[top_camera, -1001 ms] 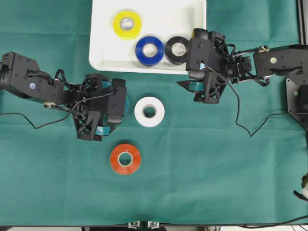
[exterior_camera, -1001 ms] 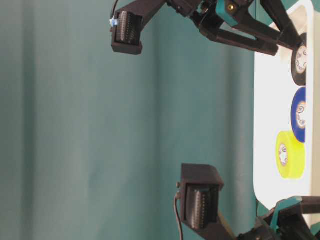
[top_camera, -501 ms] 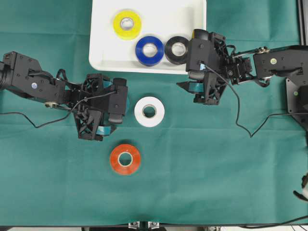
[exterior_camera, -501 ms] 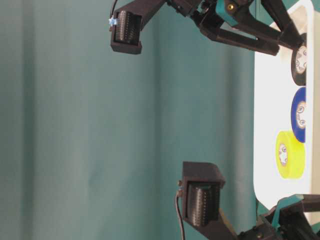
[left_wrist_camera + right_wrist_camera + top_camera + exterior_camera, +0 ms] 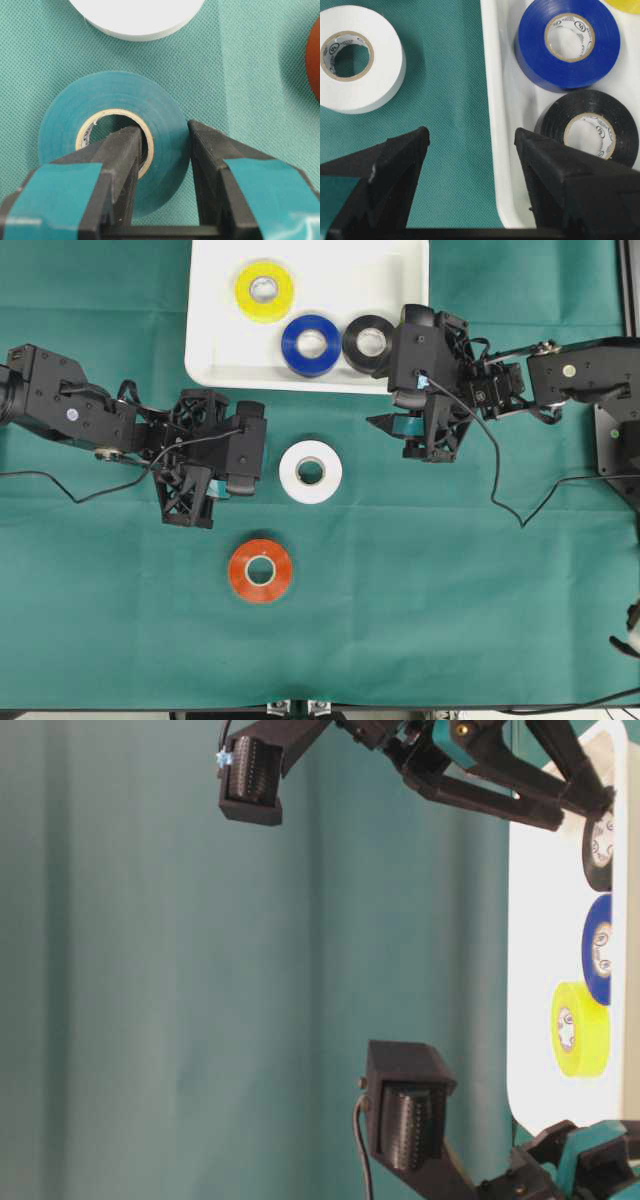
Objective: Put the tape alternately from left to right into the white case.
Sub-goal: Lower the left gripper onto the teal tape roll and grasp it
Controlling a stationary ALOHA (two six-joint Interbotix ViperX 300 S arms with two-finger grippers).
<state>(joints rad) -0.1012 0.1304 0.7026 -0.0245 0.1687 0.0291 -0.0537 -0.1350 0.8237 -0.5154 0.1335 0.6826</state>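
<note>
Overhead view: green cloth (image 5: 450,590) under both arms; white case (image 5: 400,280) at the top edge, between them.
Left claw (image 5: 162,150): clamped on the teal roll (image 5: 165,115); one finger (image 5: 120,160) sits inside the pale core, the other finger against the outer wall, so the ring's side is pinched between them.
Teal roll: flat on the cloth, under the left claw; in the overhead view the claw (image 5: 250,455) hides it almost fully.
White roll (image 5: 310,471): on the cloth just past the left claw's tips, apart from the teal roll; it also lies ahead and to the left of the right claw in the right wrist view.
Red roll (image 5: 260,571): on the cloth, off to the right of the left claw's tips as the left wrist view shows it, touching nothing.
Right claw (image 5: 472,145): jaws wide apart, gripping nothing; one tip is over the cloth, the other over the case, with the case rim between them.
Black roll (image 5: 590,127): in the case, just ahead of the right claw's inner tip, touching the blue roll.
Blue roll (image 5: 567,42): in the case, beyond the black one from the right claw.
Yellow roll (image 5: 264,290): in the case, farthest from the right claw, apart from the blue one.
Table-level view: right claw's fingers (image 5: 480,795) reach over the case edge near the black roll.
</note>
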